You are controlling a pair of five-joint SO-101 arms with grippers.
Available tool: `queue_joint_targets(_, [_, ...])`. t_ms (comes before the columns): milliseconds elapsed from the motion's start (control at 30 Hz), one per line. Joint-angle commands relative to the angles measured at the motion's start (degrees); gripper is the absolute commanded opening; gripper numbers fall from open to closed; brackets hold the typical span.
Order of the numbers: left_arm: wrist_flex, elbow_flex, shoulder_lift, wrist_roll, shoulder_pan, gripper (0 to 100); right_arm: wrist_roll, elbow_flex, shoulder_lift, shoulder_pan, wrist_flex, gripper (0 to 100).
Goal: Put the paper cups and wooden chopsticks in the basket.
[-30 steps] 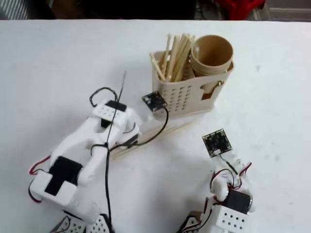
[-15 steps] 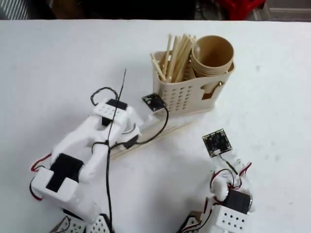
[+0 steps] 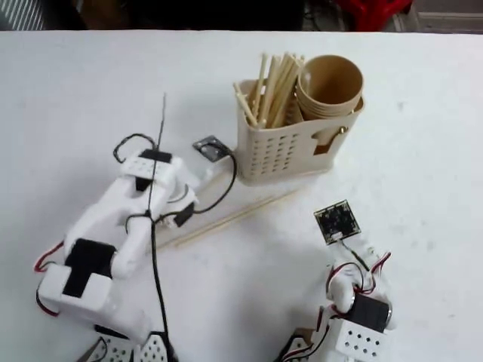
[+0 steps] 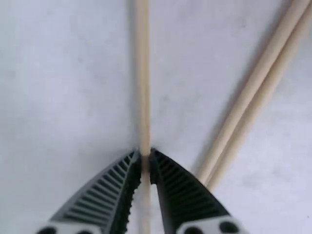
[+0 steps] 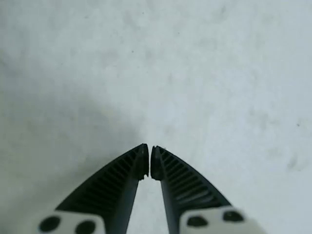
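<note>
On the white table (image 3: 90, 90), the left claw (image 4: 145, 153) pinches one chopstick (image 4: 142, 73), its long axis straight ahead from the jaws, and the basket (image 3: 279, 151) stands near this arm.

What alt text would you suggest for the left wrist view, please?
The left claw is shut on a chopstick that runs straight out from its tips. A pair of other chopsticks lies side by side on the white table, at a slant to the held one.
</note>
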Motion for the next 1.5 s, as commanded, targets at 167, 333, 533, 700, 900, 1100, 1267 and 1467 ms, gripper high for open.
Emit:
queue_joint_targets(167, [3.9, 0.1, -21.1, 1.6, -3.4, 2, -0.1, 0.6, -0.2, -0.7, 0.2, 3.2])
queue_joint_targets(333, [5.6, -0.6, -34.2, 6.1, -2.7, 2, -0.1, 0.6, -0.2, -0.7, 0.2, 3.2])
queue_joint_targets(533, [5.0, -10.9, -45.7, 14.5, 5.1, 2, -0.1, 0.6, -0.3, -0.7, 0.2, 3.2])
queue_joint_targets(700, [-3.4, -22.2, -42.4, 21.1, 14.9, 2, -0.1, 0.6, -0.3, -0.7, 0.2, 3.2])
queue_joint_targets(900, [-20.1, -31.0, -31.9, 25.1, 19.4, 2, -0.1, 0.6, -0.3, -0.5, 0.2, 3.2])
queue_joint_targets(1100, [-23.6, -37.2, -22.9, 25.2, 21.5, 2, -0.1, 0.6, -0.3, -0.5, 0.2, 3.2])
queue_joint_targets(1267, [-23.7, -38.5, -19.1, 25.1, 21.8, 12, -0.1, 0.6, -0.3, -0.5, 0.2, 3.2])
queue_joint_targets(1467, [-23.3, -38.1, -18.9, 24.7, 21.5, 10, -0.1, 0.6, -0.2, -0.5, 0.3, 3.2])
